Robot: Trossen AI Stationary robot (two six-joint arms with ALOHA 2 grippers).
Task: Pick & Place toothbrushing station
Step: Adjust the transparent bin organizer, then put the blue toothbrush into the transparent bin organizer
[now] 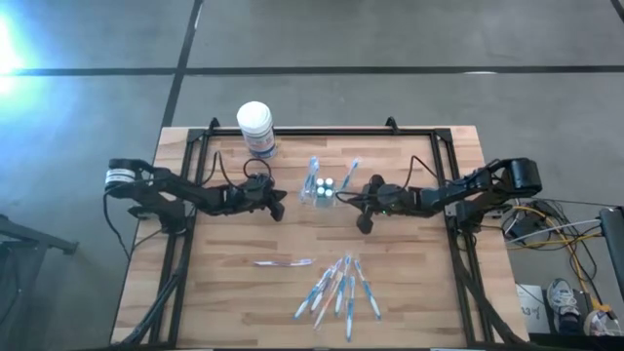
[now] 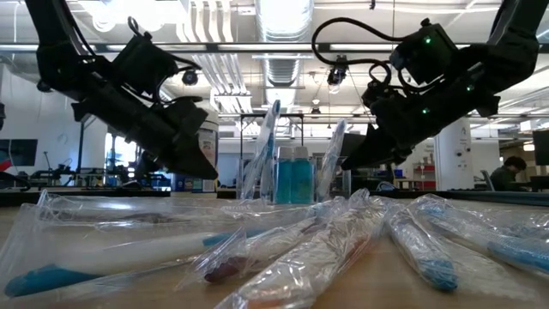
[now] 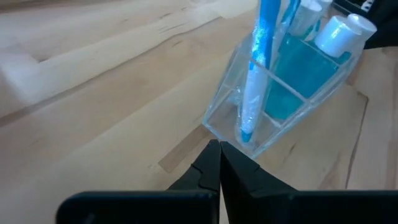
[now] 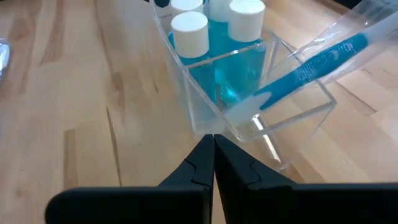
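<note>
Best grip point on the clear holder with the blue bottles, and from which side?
Probably the short end walls of the clear holder. It stands upright between the arms, the left tool shut beside one end, the right tool shut near the other. The thin rim there is bare; blue bottles fill the middle and wrapped toothbrushes lean out of the ends, so come in low from the side.

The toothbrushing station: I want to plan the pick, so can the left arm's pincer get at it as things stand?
Probably yes. The left pincer, shut, sits just beside the toothbrushing station with bare wood between them. It would need to open first.
</note>
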